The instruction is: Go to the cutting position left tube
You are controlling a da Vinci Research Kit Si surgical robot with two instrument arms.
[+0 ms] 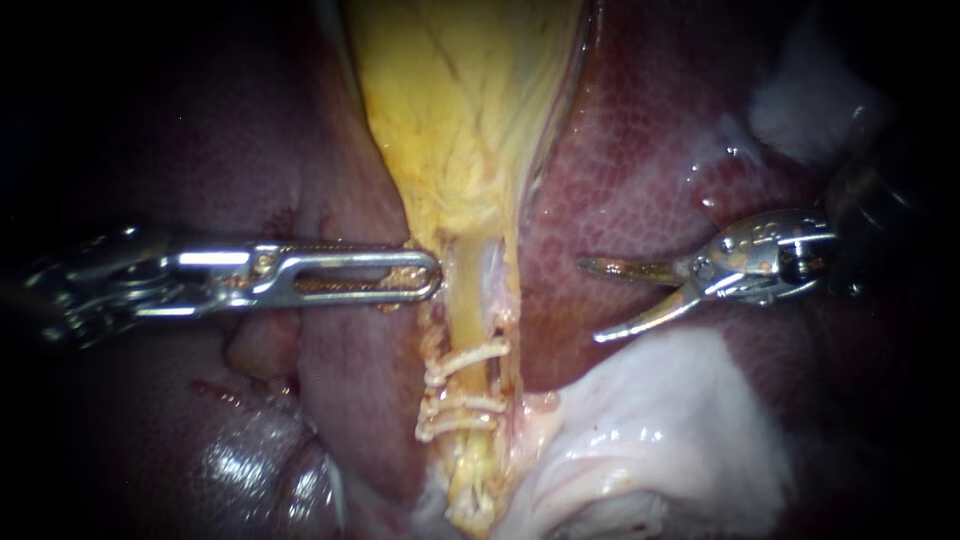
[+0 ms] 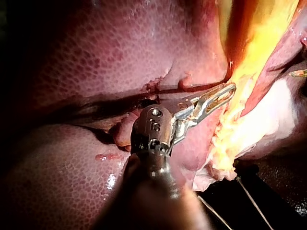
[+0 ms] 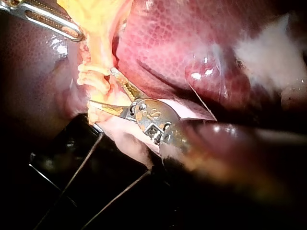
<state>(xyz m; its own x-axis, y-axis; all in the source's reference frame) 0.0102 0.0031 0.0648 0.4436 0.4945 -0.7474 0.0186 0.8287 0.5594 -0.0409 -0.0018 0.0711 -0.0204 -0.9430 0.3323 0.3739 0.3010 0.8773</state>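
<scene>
Evidently the cutting position is not yet reached: the right instrument [image 1: 590, 300] is seen right of centre over the liver [image 1: 640, 180], apart from the left tube [image 1: 463, 300] with its clips [image 1: 462, 400] at centre. Its blades are spread and nothing is held. The left instrument [image 1: 428, 275] is clamped on the gallbladder [image 1: 460, 120] edge.

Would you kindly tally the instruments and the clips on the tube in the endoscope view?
Instruments: 2, the left instrument and the right instrument
Clips: 3
Total: 5
</scene>
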